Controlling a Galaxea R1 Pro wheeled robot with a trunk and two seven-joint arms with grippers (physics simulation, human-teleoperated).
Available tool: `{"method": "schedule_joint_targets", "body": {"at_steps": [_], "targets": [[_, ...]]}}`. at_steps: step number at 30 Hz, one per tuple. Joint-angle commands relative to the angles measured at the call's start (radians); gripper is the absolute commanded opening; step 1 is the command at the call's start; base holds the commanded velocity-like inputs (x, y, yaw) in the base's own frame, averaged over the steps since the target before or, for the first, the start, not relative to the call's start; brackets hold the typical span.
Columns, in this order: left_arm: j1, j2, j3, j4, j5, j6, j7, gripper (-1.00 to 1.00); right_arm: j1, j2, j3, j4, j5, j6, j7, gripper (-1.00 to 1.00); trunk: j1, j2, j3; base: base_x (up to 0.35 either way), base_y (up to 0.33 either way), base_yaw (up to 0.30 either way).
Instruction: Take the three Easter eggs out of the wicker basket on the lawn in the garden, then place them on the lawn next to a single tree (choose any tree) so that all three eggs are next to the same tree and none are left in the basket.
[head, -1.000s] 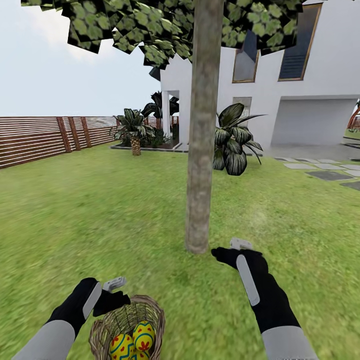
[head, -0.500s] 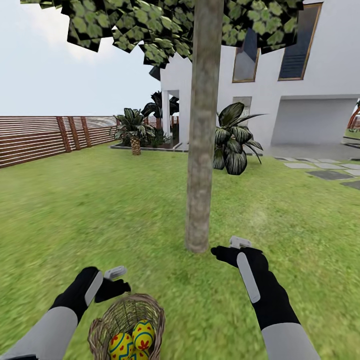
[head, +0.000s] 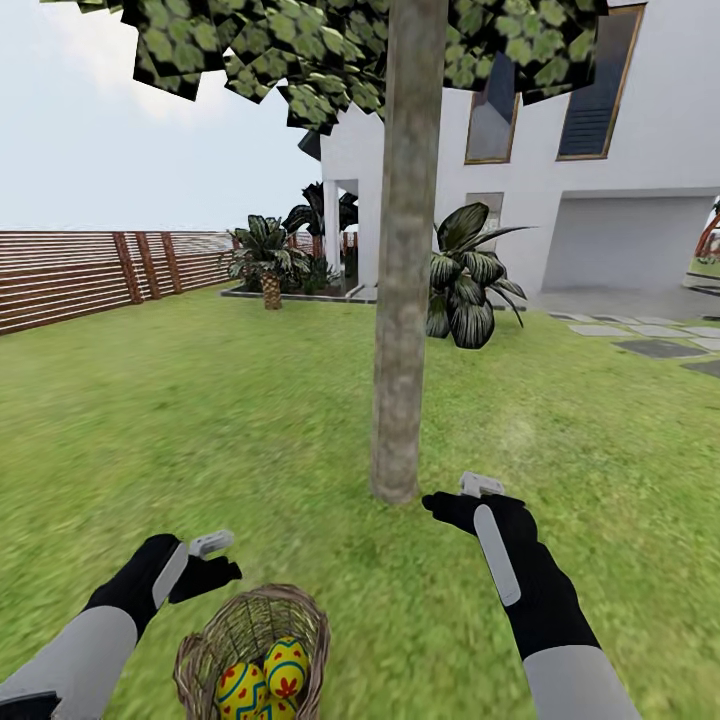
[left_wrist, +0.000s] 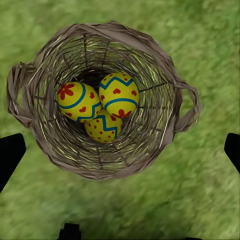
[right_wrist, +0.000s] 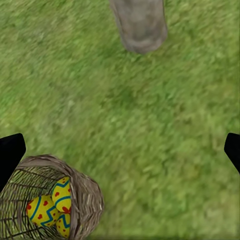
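The wicker basket (head: 205, 650) stands on the lawn (head: 180, 440) at the near edge of the head view, with the three Easter eggs (head: 285, 668) inside. From above, the left wrist view shows the basket (left_wrist: 160, 75) holding three yellow eggs (left_wrist: 119, 94), (left_wrist: 77, 101), (left_wrist: 103, 129). My left gripper (head: 222, 558) hovers open just beyond and left of the basket rim, holding nothing. My right gripper (head: 458, 495) hangs open and empty beside the foot of the tree (head: 400, 300). The right wrist view has the trunk base (right_wrist: 140, 25) and the basket (right_wrist: 85, 200).
A brown slat fence (head: 80, 275) closes the garden on the left. Past the tree stand a broad-leaved dark plant (head: 465, 290), a small palm (head: 268, 260) and the white house (head: 620, 190). Grey stepping stones (head: 655, 350) lie at the right. Open grass surrounds the trunk.
My left arm has drawn to the left and a little farther from the basket. The right arm, the basket and the eggs have stayed put.
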Motion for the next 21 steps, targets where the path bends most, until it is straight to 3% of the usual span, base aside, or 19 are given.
{"method": "schedule_joint_targets", "body": {"at_steps": [1,7,21], "targets": [[-0.005,0.003,0.005,0.016,0.0,-0.007,-0.003,1.0,-0.001,0.001,-0.002,-0.001,-0.011,0.003,-0.008,1.0,0.004,-0.008,-0.004,0.0,0.0,0.0],[-0.021,0.009,0.006,0.096,0.001,-0.062,-0.003,1.0,-0.001,0.0,-0.003,-0.001,-0.011,0.003,-0.008,1.0,0.027,-0.05,-0.023,0.0,0.0,0.0],[-0.022,0.002,0.008,0.114,0.001,-0.144,0.008,1.0,0.0,0.001,0.006,-0.011,-0.012,0.005,-0.007,1.0,0.081,-0.148,-0.067,0.0,0.0,0.0]]}}
